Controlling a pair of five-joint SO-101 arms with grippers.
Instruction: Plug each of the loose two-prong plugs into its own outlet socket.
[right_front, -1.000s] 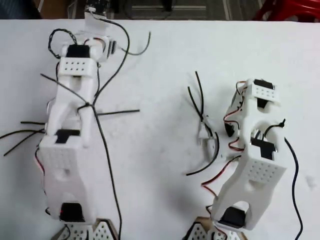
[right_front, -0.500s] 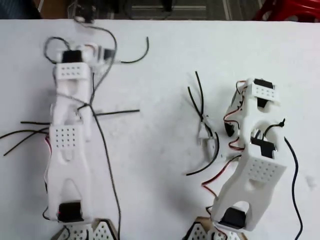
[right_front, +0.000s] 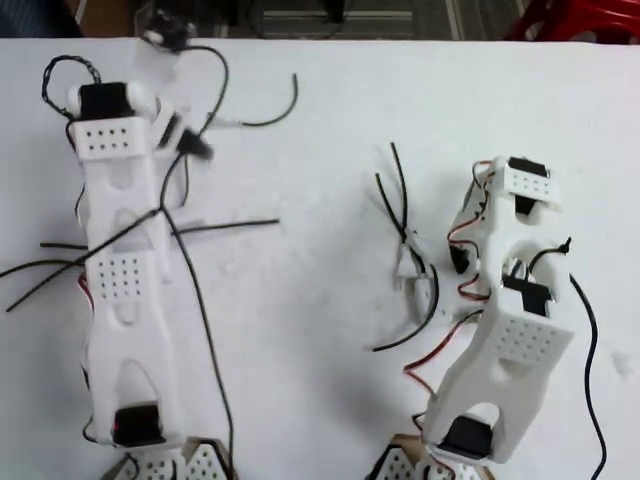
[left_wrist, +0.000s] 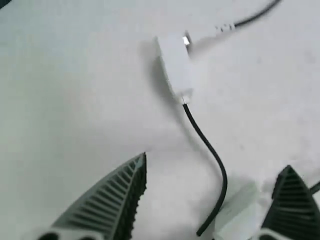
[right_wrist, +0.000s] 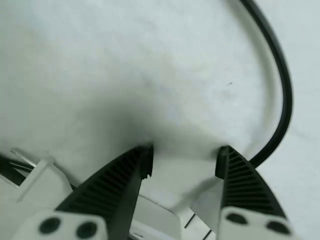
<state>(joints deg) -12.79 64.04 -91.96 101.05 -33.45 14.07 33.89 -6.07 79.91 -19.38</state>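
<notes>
While agape, left hand (left_wrist: 215, 165) just short of plug (left_wrist: 175, 67) (black-corded).

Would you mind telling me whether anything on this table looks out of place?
Nothing looks damaged or spilled, but loose black wires lie strewn untidily on the table either side of the left arm, where they might snag it.
</notes>
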